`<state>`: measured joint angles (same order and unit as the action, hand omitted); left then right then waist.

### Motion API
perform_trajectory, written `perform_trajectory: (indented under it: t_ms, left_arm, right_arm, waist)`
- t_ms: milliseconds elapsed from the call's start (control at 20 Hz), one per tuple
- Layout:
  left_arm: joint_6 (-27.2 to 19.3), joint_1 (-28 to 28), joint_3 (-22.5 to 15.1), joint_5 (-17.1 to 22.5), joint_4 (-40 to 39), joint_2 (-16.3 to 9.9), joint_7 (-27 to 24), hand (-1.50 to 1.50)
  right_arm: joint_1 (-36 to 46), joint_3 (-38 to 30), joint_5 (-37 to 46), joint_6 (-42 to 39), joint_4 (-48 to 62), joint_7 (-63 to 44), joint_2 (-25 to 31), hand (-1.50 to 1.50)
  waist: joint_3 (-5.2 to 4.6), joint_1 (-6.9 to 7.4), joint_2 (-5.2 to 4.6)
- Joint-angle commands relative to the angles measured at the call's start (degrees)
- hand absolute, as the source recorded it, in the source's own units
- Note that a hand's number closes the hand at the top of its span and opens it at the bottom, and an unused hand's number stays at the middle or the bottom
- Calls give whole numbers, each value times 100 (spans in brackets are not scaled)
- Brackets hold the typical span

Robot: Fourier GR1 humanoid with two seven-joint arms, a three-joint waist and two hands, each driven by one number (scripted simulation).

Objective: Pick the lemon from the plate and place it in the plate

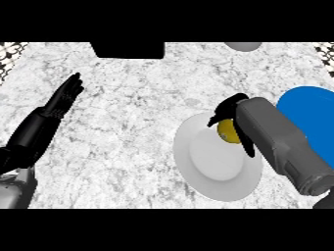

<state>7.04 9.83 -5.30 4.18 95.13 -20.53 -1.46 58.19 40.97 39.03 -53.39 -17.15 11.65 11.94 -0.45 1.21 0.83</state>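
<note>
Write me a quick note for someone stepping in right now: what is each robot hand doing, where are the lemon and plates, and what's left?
Right robot hand: curled round the lemon, over the white plate's upper right part. Whether the lemon is lifted off cannot be told.
Left robot hand: open, resting at the view's left, holding nothing.
Blue plate: right of the white one, partly behind the right forearm.
Done: lemon grasped.
Left: carry it across to the blue plate, probably, and release it there.

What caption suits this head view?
Right hand curls round the lemon over the white plate, blue plate beside.
</note>
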Motion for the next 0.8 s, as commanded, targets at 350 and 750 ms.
perform_trajectory:
  t_ms: [350,750]
  left_arm:
    - [158,253,113,65,-287,85,88,0]
    - [-143,-160,155,-197,-153,178,76,0]
  right_arm:
    - [-544,451,339,304,-354,1093,-50,150]
    - [-1679,409,446,2364,-1425,601,188,150]
  waist:
    - [50,-13,-143]
    - [48,-422,32]
